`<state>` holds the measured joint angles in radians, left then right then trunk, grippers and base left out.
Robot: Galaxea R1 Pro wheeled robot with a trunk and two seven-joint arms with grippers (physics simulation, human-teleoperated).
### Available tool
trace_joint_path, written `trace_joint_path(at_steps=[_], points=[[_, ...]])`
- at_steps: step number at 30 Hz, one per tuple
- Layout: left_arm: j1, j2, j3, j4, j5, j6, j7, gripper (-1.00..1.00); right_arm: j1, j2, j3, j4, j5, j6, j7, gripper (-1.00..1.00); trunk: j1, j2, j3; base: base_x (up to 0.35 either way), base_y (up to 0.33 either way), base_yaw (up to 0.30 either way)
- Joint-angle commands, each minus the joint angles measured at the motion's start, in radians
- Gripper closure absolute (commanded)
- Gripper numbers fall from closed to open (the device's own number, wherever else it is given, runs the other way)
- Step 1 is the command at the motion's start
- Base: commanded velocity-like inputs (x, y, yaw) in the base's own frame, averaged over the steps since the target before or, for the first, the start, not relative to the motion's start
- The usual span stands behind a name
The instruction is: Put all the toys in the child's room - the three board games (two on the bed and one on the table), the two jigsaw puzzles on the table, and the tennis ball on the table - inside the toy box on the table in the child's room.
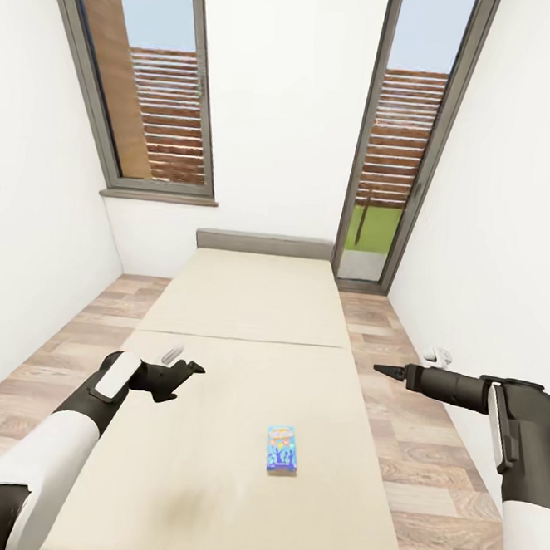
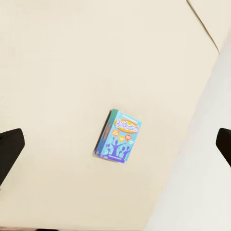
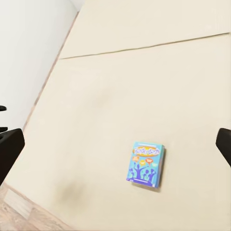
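Lying flat on the plain beige mattress of the bed (image 1: 247, 306), lower centre of frame, is a small glossy blue board game (image 1: 281, 448). Left gripper (image 1: 185, 369), upper left of it, spread wide; right gripper (image 1: 381, 368), upper right, also spread wide.

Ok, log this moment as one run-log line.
stage: at bed | blue board game lying flat on mattress, untouched | left pincer open | right pincer open

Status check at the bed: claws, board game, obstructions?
Left claw open, empty, above mattress edge. Right claw off the bed's side, open. Blue board game flat on mattress, untouched. Nothing lies around it.
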<state>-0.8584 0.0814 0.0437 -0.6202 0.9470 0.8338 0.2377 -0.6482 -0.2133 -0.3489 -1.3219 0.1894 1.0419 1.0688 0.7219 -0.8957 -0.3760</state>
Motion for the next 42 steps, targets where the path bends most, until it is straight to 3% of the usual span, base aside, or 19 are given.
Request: trace_joint_path(at_steps=[1,17,21,25,29,30,33,38,42], points=[[-0.001,-0.001,0.002,-0.001,0.01,0.004,0.009,-1.0,-0.001,0.0,-0.002,-0.001,0.01,0.005,0.01,-1.0,0.004,-0.008,-0.006,0.0,0.0,0.0],[-0.001,-0.007,0.001,-0.001,0.007,-0.001,0.0,-1.0,-0.002,0.0,-0.001,-0.001,0.01,0.005,0.01,-1.0,0.065,-0.12,-0.082,0.0,0.0,0.0],[-0.004,-0.013,-0.005,-0.001,0.003,-0.042,-0.038,-1.0,-0.002,0.0,-0.002,-0.003,0.009,0.005,0.01,-1.0,0.081,-0.148,-0.101,0.0,0.0,0.0],[-0.009,-0.03,-0.058,0.001,-0.023,-0.126,-0.113,-1.0,-0.002,0.0,-0.002,-0.007,0.009,0.005,0.01,-1.0,0.096,-0.176,-0.12,0.0,0.0,0.0],[-0.021,-0.056,-0.105,0.004,-0.035,-0.158,-0.159,-1.0,-0.002,-0.001,-0.002,-0.009,0.009,0.005,0.01,-1.0,0.111,-0.204,-0.139,0.0,0.0,0.0],[-0.021,-0.056,-0.105,0.004,-0.035,-0.158,-0.159,-1.0,-0.002,-0.001,-0.002,-0.009,0.009,0.005,0.01,-1.0,0.115,-0.211,-0.144,0.0,0.0,0.0],[-0.05,-0.097,-0.133,0.012,-0.043,-0.174,-0.185,-1.0,-0.002,-0.001,-0.002,-0.011,0.009,0.005,0.01,-1.0,0.127,-0.232,-0.159,0.0,0.0,0.0],[-0.075,-0.126,-0.147,0.032,-0.047,-0.182,-0.201,-1.0,-0.002,0.0,-0.002,-0.012,0.008,0.005,0.01,-1.0,0.146,-0.267,-0.182,0.0,0.0,0.0],[-0.084,-0.134,-0.152,0.043,-0.048,-0.185,-0.211,-1.0,-0.002,0.001,-0.001,-0.012,0.008,0.005,0.01,-1.0,0.161,-0.295,-0.201,0.0,0.0,0.0]])
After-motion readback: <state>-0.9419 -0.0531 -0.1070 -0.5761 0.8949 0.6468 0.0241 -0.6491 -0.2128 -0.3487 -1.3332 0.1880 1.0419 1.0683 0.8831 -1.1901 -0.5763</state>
